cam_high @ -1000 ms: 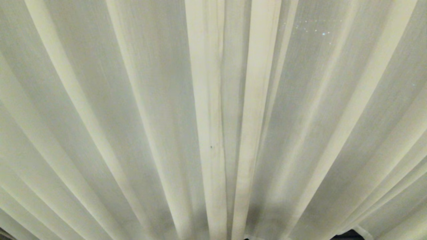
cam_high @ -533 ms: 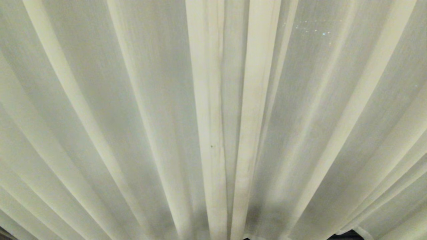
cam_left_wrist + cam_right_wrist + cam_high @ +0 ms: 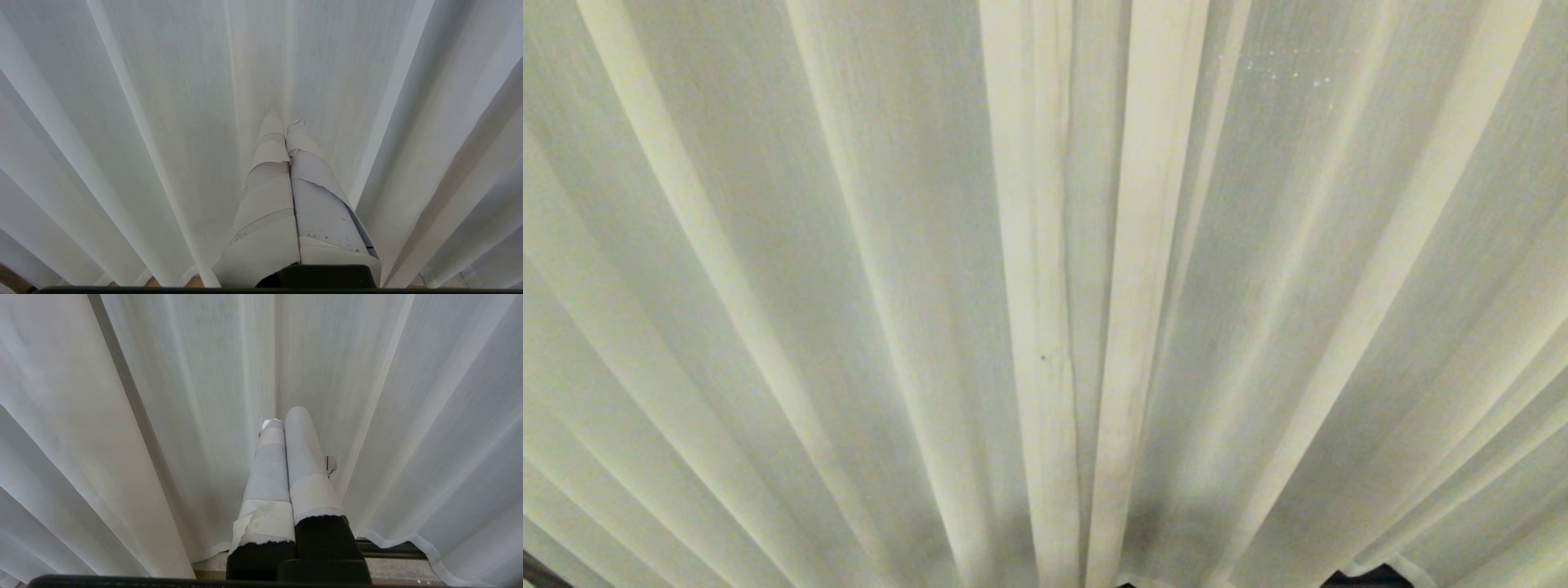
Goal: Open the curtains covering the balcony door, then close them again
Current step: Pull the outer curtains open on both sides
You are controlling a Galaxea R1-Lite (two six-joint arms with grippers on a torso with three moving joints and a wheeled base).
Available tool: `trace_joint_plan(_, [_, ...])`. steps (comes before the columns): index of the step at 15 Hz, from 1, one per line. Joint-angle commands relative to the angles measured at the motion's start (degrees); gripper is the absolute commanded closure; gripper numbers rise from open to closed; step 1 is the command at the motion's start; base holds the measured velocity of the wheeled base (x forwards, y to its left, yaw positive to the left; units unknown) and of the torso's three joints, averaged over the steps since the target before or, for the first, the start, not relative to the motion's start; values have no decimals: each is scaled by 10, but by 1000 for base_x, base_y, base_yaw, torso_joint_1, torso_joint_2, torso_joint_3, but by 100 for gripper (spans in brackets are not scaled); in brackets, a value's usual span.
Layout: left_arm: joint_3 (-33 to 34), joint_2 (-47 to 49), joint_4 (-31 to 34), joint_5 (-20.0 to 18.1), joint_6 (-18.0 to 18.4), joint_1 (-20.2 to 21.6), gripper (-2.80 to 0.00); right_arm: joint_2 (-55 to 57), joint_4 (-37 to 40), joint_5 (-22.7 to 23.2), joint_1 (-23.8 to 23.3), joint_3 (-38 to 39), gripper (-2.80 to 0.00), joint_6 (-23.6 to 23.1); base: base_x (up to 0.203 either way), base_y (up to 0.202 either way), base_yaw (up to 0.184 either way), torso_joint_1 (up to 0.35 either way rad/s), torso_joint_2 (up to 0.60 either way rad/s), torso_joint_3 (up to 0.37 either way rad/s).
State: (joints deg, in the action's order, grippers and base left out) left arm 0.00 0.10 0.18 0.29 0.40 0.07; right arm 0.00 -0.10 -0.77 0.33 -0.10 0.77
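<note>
Curtains [image 3: 866, 269]: thin off-white sheer cloth hanging closed, filling nearly the whole head view just ahead of the robot.
Left part of the cloth: broad, soft pleats that fan outward toward the left, pale cream on the ridges and grey-green in the hollows.
Left gripper [image 3: 284, 122]: seen only in its wrist view, pointed at the sheer; its two tape-wrapped fingers [image 3: 269, 179] lie pressed flat against each other with no gap, and nothing is held between them. Whether the tips touch the cloth cannot be told.
Cloth before the left gripper: smooth white sheer with long folds to either side; a sliver of brownish floor [image 3: 12, 277] shows under the hem.
Middle of the cloth: two thicker cream bands [image 3: 1037, 245] run top to bottom side by side, a narrow darker line between them, with a tiny dark speck [image 3: 1043, 357] on the left band.
Right gripper [image 3: 282, 418]: seen only in its wrist view, also aimed at the sheer; its taped fingers [image 3: 306, 457] are pressed together side by side, gripping nothing. A loose tab of tape [image 3: 331, 464] sticks out from one finger.
Hem near the right gripper: the stitched edge [image 3: 392, 539] hangs just above a dark floor track [image 3: 384, 549].
Right part of the cloth: pleats fan toward the right; a few small bright dots [image 3: 1294, 73] glint through the fabric high up.
Lower right edge: a small dark gap [image 3: 1364, 578] shows below the hem.
</note>
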Motion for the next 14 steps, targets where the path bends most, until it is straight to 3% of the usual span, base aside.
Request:
trace_joint_plan(1, [0, -1, 1, 0, -5, 0, 0, 0, 0, 0, 0, 0, 0, 0, 0, 0, 0, 0, 0, 0])
trace_joint_plan(5, [-1, -1, -5, -1, -10, -1, 0, 0, 0, 0, 0, 0, 0, 0, 0, 0, 0, 0, 0, 0])
trace_joint_plan(7, [-37, 2, -5, -21, -16, 0, 0, 0, 0, -1, 0, 0, 0, 0, 0, 0, 0, 0, 0, 0])
trace_joint_plan(10, [-120, 78, 12, -92, -25, -2, 0, 0, 0, 0, 0, 0, 0, 0, 0, 0, 0, 0, 0, 0])
trace_joint_plan(14, [-274, 257, 12, -255, -32, -8, 0, 0, 0, 0, 0, 0, 0, 0, 0, 0, 0, 0, 0, 0])
